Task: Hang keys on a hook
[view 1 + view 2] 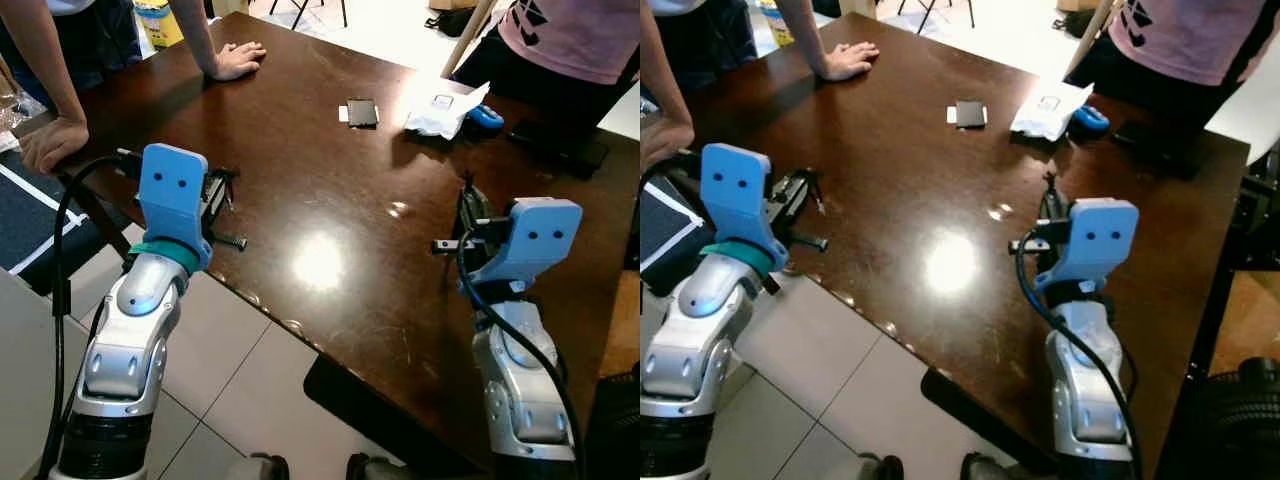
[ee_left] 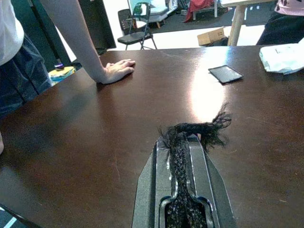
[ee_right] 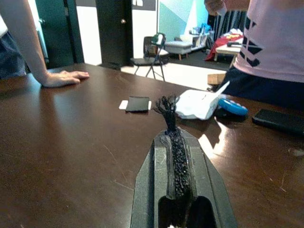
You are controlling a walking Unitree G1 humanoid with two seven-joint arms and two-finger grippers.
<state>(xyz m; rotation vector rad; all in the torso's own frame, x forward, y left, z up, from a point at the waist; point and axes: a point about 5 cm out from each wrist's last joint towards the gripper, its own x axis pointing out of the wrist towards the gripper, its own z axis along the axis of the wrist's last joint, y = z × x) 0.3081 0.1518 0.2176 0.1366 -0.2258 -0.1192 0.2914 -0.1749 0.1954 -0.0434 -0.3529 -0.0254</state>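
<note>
curiously, both the left gripper [image 2: 183, 156] and right gripper [image 3: 176, 156] have fingers closed on soft, black braided cord [image 2: 190, 130]; no keys identifiable on the surface [image 1: 330, 170].

Beyond the dark glossy wooden table [image 1: 330, 200], the person in the pink shirt [image 1: 585, 35] is cut off above the chest. The small blue object [image 1: 486, 117] lies half hidden behind the crumpled white paper [image 1: 440, 110] on that table.

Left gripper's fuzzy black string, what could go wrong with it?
The frayed black cord at the left gripper has loose strands that might snag or slip. A person's hand rests flat on the table ahead, so a forward swing could bump it. In the head views this gripper sits by the table's near edge, so anything dropped might fall to the tiled floor.
</note>
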